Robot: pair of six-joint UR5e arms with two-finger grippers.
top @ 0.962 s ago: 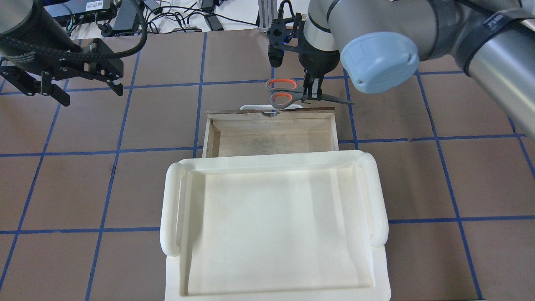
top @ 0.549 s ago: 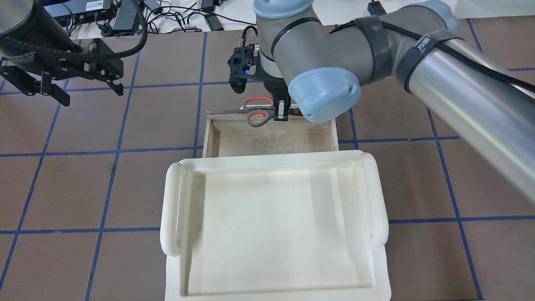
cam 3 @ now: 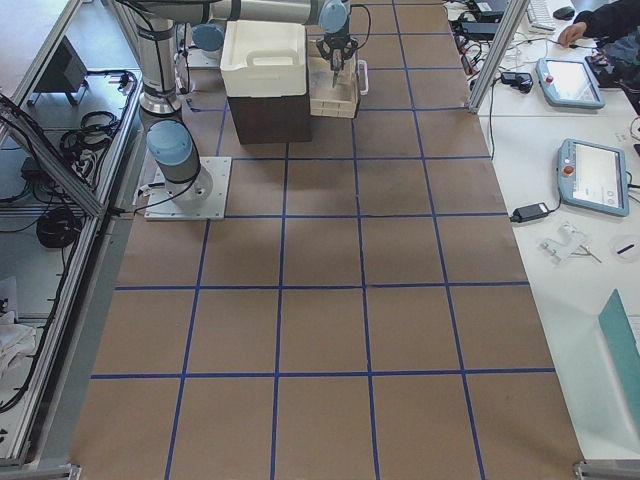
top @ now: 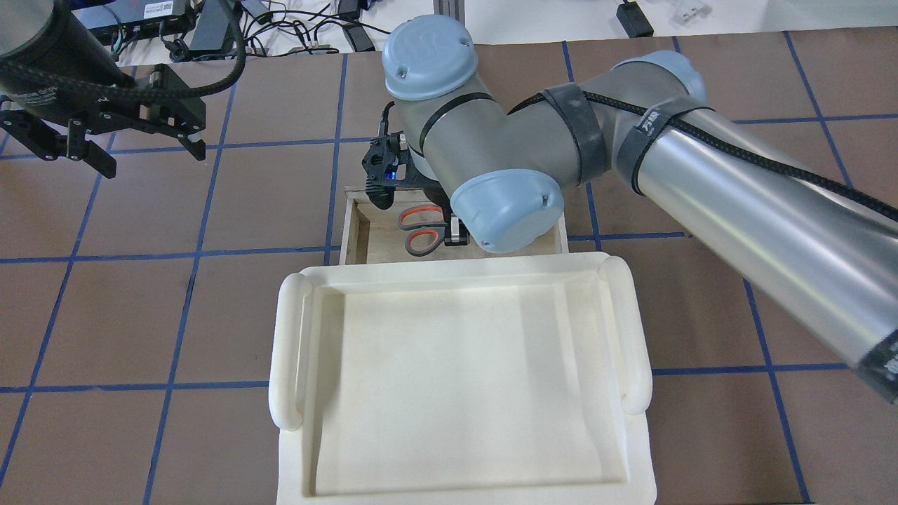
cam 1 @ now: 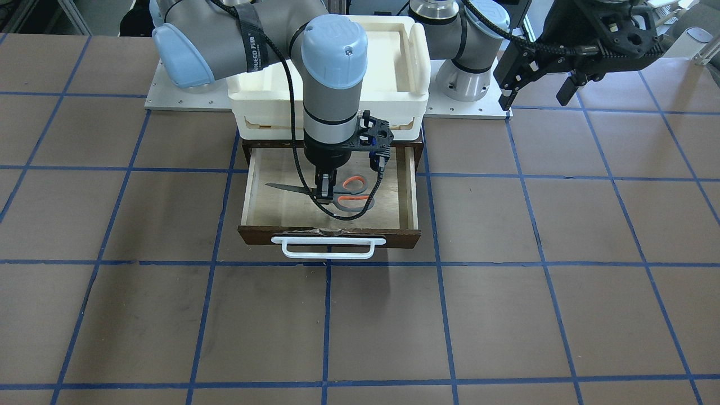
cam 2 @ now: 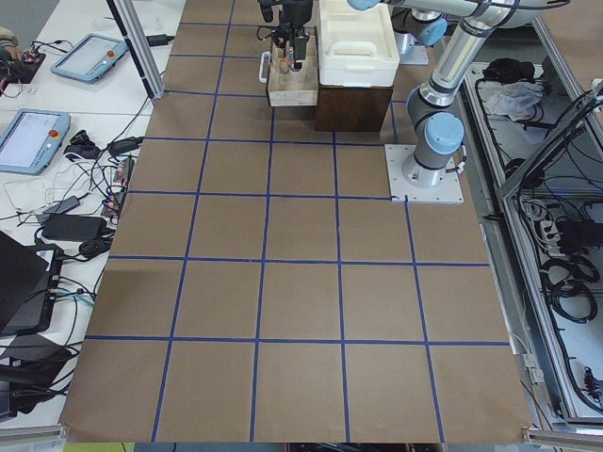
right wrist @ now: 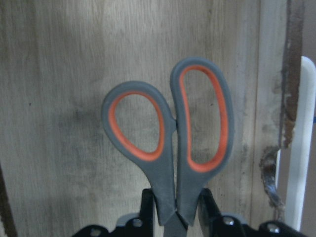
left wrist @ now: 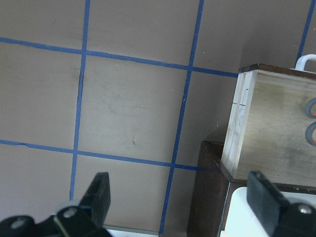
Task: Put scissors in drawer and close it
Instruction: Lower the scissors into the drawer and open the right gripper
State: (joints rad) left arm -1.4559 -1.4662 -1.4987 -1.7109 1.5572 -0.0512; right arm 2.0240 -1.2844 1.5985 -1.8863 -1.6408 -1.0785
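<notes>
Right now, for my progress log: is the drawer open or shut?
Open: the drawer stands pulled out, its plywood floor showing, and the right gripper holds the scissors over that floor.

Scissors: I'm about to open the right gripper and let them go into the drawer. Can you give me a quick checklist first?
1. Scissors, blades included, over the drawer floor and inside its walls: ok.
2. Right gripper shut on the scissors near the pivot: ok.
3. Scissors resting on the floor rather than hanging above it: cannot tell.
4. Left gripper open and off to the side, away from the drawer: ok.
5. Drawer handle free for the closing push: ok.
</notes>
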